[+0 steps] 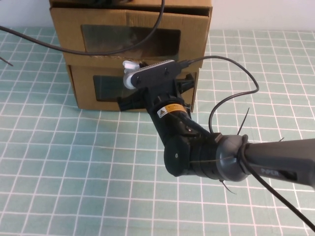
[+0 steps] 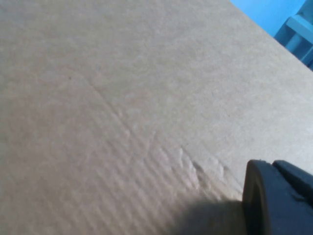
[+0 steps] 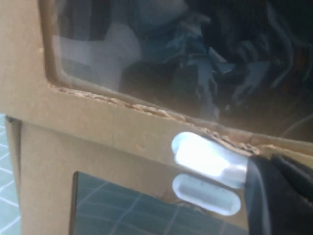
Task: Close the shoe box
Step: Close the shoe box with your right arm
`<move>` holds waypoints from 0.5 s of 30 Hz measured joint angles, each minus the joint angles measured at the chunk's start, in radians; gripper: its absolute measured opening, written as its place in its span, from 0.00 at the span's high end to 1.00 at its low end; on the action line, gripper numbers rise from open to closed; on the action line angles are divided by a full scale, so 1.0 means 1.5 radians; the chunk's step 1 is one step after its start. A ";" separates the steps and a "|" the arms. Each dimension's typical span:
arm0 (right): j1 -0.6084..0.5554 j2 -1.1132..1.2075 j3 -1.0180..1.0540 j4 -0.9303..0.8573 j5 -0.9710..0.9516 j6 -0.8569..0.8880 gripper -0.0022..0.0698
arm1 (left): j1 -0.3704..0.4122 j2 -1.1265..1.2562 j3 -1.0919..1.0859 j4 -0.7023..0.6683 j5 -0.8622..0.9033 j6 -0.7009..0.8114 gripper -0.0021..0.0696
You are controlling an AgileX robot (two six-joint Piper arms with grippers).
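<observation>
R gripper (image 1: 129, 84) at shoe box (image 1: 133, 39) front, by white tab (image 3: 208, 159); fingers' state unclear. L gripper (image 2: 279, 200) against cardboard, fingers' state unclear.

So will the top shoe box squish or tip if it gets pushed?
Probably stiff: the shoe box is corrugated cardboard, though its window edge looks frayed. It likely slides rather than tips, sitting flat on the lower box. Right gripper is at its white tab; left gripper by plain cardboard.
</observation>
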 joint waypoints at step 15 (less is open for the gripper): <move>0.007 -0.040 0.000 0.104 0.014 -0.158 0.99 | -0.001 0.016 -0.001 -0.028 -0.003 0.000 0.98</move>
